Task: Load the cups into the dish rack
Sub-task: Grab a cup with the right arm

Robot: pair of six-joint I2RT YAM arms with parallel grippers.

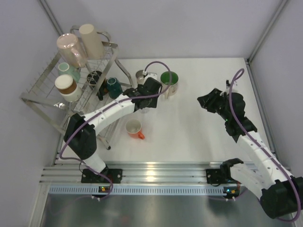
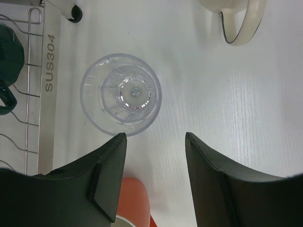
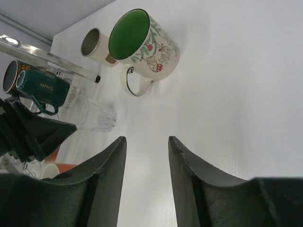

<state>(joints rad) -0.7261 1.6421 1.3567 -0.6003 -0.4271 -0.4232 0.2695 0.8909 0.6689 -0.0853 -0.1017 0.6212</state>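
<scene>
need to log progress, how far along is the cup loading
Done: the rack holds about six, including the pink cup and dark teal mug. In hand: nothing gripped; the left gripper hangs open near the clear glass, the right gripper is open and empty. Left: that glass, the green mug, steel cup and orange-handled cup on the table.

Top view: clear glass (image 2: 120,94) mostly hidden under left arm (image 1: 113,106). Left wrist: white mug (image 2: 236,19) cropped by top edge, orange cup (image 2: 135,198) by bottom edge.
</scene>
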